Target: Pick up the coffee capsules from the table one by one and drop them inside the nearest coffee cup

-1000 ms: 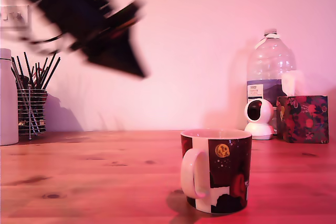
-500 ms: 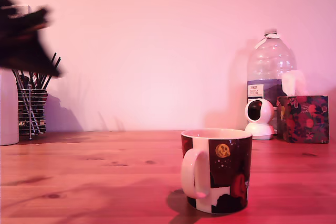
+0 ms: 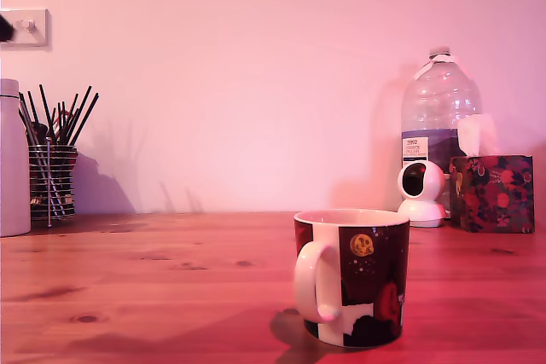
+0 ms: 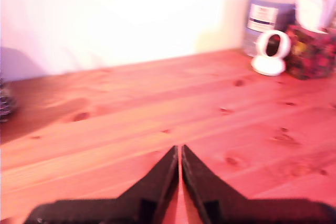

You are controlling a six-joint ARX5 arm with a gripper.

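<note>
The coffee cup (image 3: 351, 277) stands on the reddish-brown wooden table (image 3: 171, 279) in the exterior view, right of centre near the front, with its white handle toward that view's left. No coffee capsules show in either view. Only a dark sliver of the arm (image 3: 4, 28) remains at the exterior view's left edge. In the wrist view my gripper (image 4: 178, 149) hangs over bare table (image 4: 157, 103), its two black fingers (image 4: 157, 177) pressed together to a point with nothing seen between them. The cup is outside the wrist view.
At the back on the exterior view's right stand a large water bottle (image 3: 439, 125), a small white camera (image 3: 421, 193) and a floral tissue box (image 3: 492, 193). A wire holder of black straws (image 3: 53, 168) and a white cylinder container (image 3: 13, 159) stand at the back left.
The arm swept from the upper middle of the exterior view to its left and has nearly left the frame. The cup has not moved.
</note>
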